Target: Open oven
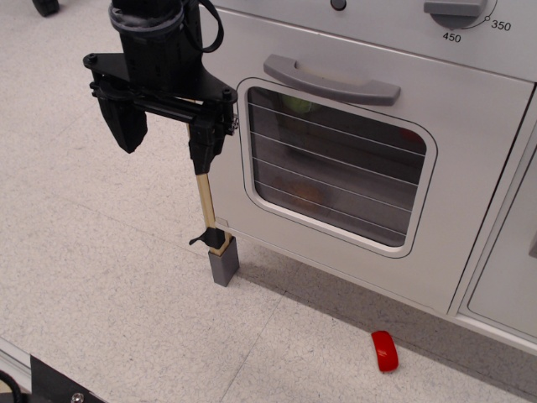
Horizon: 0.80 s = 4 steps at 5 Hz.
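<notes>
The black robot gripper (169,134) hung with fingers spread, gripping nothing. To its right stood the large white toy oven (352,168), door shut, its grey dial (457,12) marked 450 and 350.

the large white toy-kitchen oven (436,252) stands upright on the pale speckled floor, its door shut flush with the front. a grey bar handle (331,80) runs across the top of the door, above a rounded window (336,168) lined with thin horizontal wires (blurred coloured shapes show behind it). a grey temperature dial (457,12) marked 350 and 450 sits at the upper edge.
</notes>
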### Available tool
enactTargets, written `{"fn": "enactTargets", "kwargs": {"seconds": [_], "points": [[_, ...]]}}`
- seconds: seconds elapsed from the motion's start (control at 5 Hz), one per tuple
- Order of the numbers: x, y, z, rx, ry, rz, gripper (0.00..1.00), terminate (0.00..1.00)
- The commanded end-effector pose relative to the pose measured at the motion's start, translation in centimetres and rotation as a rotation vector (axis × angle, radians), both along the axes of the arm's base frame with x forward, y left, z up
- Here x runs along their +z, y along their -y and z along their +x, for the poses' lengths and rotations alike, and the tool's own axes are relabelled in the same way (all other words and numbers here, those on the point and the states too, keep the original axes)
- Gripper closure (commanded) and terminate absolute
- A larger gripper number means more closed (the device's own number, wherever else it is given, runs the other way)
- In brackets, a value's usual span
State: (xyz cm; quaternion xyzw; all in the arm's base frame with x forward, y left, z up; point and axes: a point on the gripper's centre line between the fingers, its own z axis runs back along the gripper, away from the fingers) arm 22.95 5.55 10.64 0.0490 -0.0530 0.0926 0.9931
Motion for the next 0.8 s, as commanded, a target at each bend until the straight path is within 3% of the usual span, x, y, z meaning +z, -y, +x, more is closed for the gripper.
{"fn": "enactTargets", "kwargs": {"seconds": [0.0, 0.2, 0.4, 0.6], "points": [[0.0, 0.0, 0.0, 0.000, 0.000, 0.000, 0.00, 0.00], [1.1, 0.8, 2.1, 0.249, 0.051, -0.045, 0.00, 0.00], [2.5, 1.0, 3.7, 0.495, 0.132, -0.158, 0.00, 0.00], [3.5, -0.3, 5.5, 0.739, 0.214, -0.346, 0.00, 0.00]]}}
